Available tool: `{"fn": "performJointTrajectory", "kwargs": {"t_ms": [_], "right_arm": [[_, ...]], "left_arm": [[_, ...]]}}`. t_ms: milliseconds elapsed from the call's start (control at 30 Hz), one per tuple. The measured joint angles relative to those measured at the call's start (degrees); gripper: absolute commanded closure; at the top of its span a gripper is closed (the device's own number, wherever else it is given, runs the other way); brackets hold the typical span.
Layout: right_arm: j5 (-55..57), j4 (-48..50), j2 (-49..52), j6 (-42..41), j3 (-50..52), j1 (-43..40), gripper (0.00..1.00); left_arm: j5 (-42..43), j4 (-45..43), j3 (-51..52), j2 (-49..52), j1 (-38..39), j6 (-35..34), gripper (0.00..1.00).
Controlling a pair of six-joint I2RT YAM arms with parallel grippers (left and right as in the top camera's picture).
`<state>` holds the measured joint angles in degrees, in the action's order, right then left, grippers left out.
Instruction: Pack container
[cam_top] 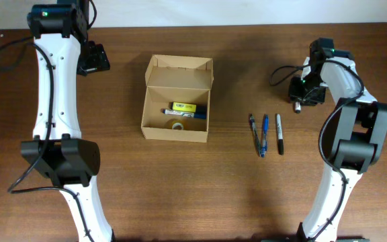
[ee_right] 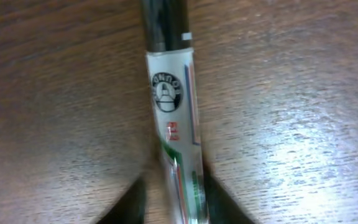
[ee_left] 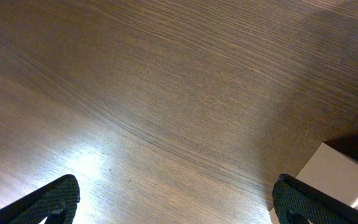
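Box [cam_top: 175, 132] sits open on desk [cam_top: 234, 195], three pens [cam_top: 263, 134] beside it. Left end effector [ee_left: 179, 202] is spread wide; right end effector [ee_right: 178, 205] pinches a marker [ee_right: 173, 112].

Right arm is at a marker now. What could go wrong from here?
1. The right arm's jaws flank the marker, but the blurred view shows no firm grip; it may slip.
2. The box already holds things; the marker could land across them and block the lid.
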<state>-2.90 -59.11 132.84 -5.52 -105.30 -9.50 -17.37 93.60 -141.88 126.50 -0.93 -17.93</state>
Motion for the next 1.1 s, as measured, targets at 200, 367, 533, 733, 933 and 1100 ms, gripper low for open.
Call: {"fn": "performJointTrajectory", "kwargs": {"t_ms": [200, 367, 533, 733, 933, 1100], "right_arm": [[0.0, -0.3, 0.0, 1.2, 0.0, 0.0, 0.96], [-0.2, -1.5, 0.0, 3.0, 0.0, 0.0, 0.96], [-6.2, -3.5, 0.0, 6.0, -1.2, 0.0, 0.96], [-11.6, -8.8, -2.8, 7.9, -12.3, 1.4, 0.96], [-12.5, -17.0, -10.0, 13.3, -29.5, 9.5, 0.96], [-12.5, -19.6, -13.8, 22.5, -35.3, 22.2, 0.96]], "left_arm": [[0.0, 0.0, 0.0, 0.0, 0.0, 0.0, 0.0], [0.0, 0.0, 0.0, 0.0, 0.0, 0.0, 0.0], [0.0, 0.0, 0.0, 0.0, 0.0, 0.0, 0.0], [0.0, 0.0, 0.0, 0.0, 0.0, 0.0, 0.0], [0.0, 0.0, 0.0, 0.0, 0.0, 0.0, 0.0], [0.0, 0.0, 0.0, 0.0, 0.0, 0.0, 0.0]]}}
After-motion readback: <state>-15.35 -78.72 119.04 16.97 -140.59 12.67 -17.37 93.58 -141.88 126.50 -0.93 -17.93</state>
